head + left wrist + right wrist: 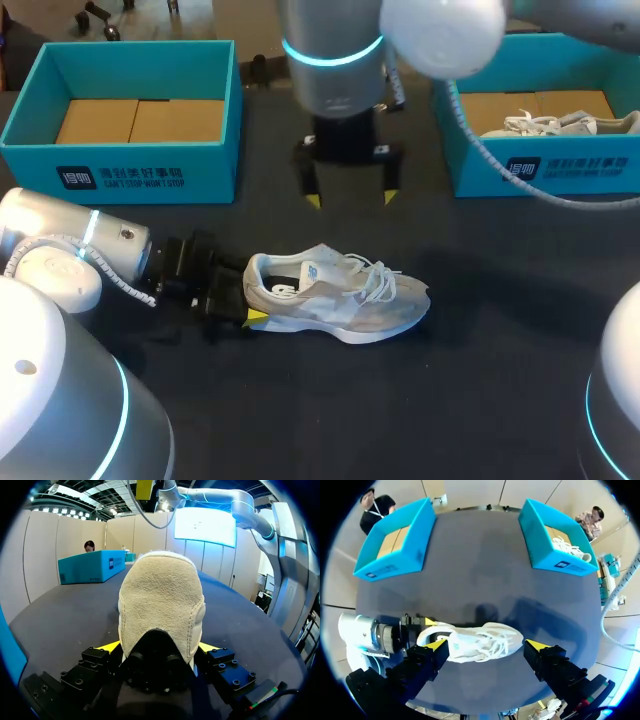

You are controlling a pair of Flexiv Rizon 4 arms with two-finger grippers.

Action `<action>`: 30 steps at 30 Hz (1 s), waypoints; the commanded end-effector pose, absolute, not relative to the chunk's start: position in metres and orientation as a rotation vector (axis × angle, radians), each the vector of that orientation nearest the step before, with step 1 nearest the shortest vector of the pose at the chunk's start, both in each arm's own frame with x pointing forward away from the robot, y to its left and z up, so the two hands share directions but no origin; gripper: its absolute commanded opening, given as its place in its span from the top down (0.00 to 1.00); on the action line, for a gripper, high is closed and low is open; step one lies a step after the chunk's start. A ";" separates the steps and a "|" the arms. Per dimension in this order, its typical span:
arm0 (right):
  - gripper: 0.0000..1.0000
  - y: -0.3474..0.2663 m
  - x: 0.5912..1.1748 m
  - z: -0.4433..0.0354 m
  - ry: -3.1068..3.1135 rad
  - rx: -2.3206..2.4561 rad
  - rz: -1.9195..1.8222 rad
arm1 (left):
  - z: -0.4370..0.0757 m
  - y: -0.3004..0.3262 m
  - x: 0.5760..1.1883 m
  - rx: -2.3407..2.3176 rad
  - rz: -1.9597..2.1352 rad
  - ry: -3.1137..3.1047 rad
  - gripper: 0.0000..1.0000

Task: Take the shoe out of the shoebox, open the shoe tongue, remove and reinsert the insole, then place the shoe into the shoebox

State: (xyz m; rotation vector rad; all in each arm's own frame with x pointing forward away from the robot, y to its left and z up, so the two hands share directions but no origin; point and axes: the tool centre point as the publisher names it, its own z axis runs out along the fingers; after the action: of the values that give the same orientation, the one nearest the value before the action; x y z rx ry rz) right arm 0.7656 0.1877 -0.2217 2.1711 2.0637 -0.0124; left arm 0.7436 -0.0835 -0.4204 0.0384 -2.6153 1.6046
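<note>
Clamps left gripper (160, 647) flat and low on heel of shoe (335, 295), both fingers pressing its sides. Holds right gripper (351, 198) pointing down just far of shoe, fingers wide, nothing between. Shows shoe upright on sole, middle of table (480, 400), white and beige, laced, toe right.

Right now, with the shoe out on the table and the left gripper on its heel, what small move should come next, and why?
Probably bring the right gripper down to the tongue of the shoe. It hangs open beyond the shoe, holding nothing, while the left gripper is shut on the heel, steadying the shoe for it.
</note>
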 end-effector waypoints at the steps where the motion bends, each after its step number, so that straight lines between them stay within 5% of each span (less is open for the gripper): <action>1: 0.00 0.198 0.760 -0.223 2.048 2.173 -0.046 | -0.420 -0.082 0.744 0.037 1.602 -2.616 1.00; 30: 0.00 0.205 0.761 -0.247 2.081 2.066 -0.073 | -0.420 -0.082 0.744 0.037 1.602 -2.616 1.00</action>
State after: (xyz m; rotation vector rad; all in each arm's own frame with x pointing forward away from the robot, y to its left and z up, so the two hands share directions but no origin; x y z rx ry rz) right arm 0.7599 0.1966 -0.2388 2.0772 2.0821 -0.0512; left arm 0.7436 -0.0834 -0.4204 0.0384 -2.6154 1.6045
